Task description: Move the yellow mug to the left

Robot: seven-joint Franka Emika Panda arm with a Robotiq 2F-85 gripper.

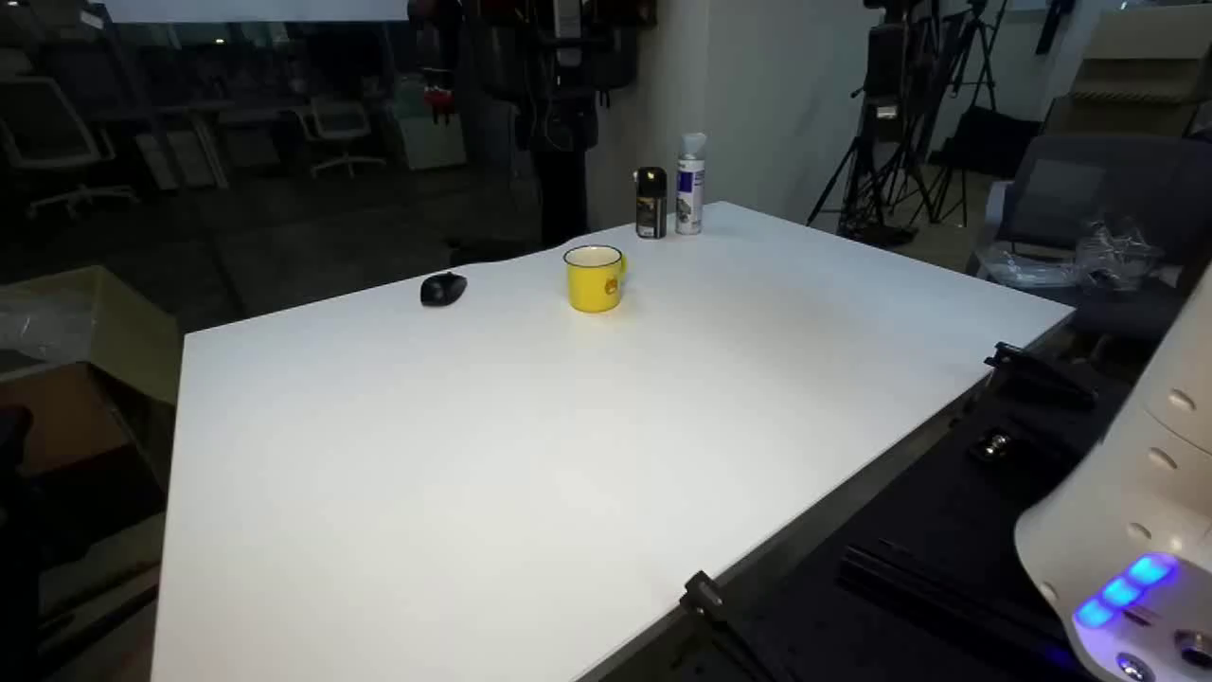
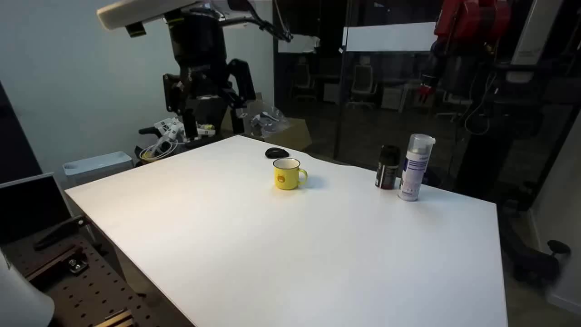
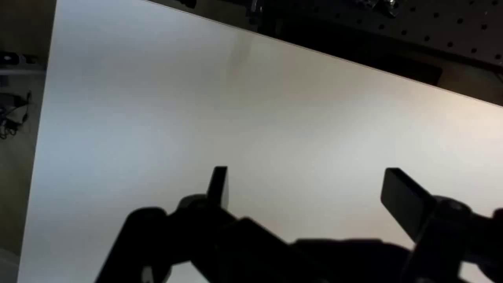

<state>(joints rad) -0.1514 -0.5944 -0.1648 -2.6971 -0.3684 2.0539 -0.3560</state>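
The black gripper (image 2: 214,129) hangs with its fingers (image 3: 408,202) wide apart, away from the yellow mug (image 2: 287,175).
The wrist view shows the white table (image 3: 304,157) in the gap between the fingers. In an exterior view the gripper is up high, to the left of the mug and well apart from it. The mug stands upright on the table, and its handle (image 2: 305,176) sticks out to the right in both exterior views. A black computer mouse (image 2: 277,153) lies near the mug, just behind it in an exterior view. To the right of the mug, in both exterior views, stand a dark can (image 2: 387,169) and a taller white spray can (image 2: 412,175), side by side. Far off to the mug's right, in an exterior view, are tripods (image 1: 866,180) and a gray chair (image 1: 1098,199).
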